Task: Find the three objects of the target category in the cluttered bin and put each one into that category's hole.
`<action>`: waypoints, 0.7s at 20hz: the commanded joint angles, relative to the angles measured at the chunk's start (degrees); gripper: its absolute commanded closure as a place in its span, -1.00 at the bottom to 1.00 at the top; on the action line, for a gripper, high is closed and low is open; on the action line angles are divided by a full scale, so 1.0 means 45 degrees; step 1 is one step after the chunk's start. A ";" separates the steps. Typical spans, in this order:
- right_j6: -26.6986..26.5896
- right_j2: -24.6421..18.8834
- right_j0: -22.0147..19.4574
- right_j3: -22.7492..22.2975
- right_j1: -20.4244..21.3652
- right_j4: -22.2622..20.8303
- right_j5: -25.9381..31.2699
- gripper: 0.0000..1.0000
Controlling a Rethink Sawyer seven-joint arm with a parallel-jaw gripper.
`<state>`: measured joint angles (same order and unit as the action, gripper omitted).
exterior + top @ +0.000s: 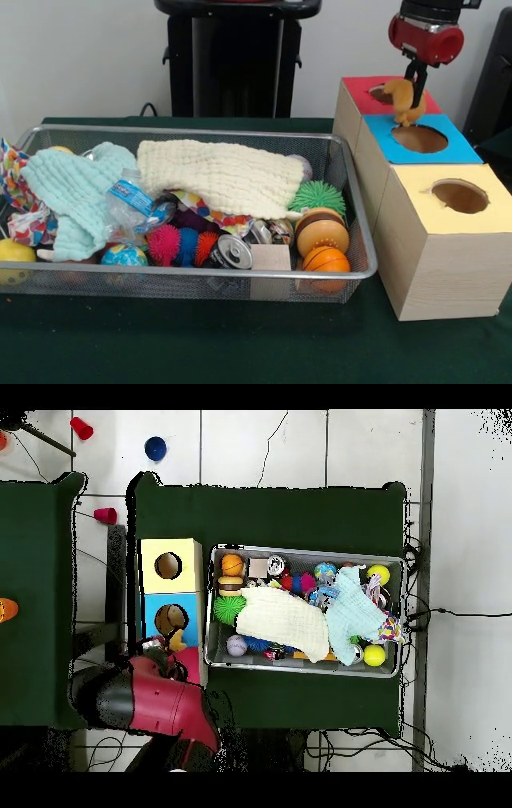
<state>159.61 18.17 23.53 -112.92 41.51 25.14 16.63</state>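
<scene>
Bin (pixel 358 272) nearest us, crowded: basketball (pixel 326 260), can (pixel 230 251) and spiky balls at its front wall, two cloths (pixel 220 174) draped over the rest, which is why searching is needed. Beyond and beside it we see three boxes in a row, yellow (pixel 448 232), blue (pixel 460 150), red (pixel 356 92). Farthest, our gripper (pixel 410 94) pinches a tan toy (pixel 402 98) hanging between the red and blue holes, just above the blue hole (pixel 418 138), presumably for release.
</scene>
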 commanded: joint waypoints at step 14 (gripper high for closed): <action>0.3045 0.0068 0.0597 -0.2053 0.0169 0.1576 -0.0477 1.00</action>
<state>159.61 19.33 26.36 -116.58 42.08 29.14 16.61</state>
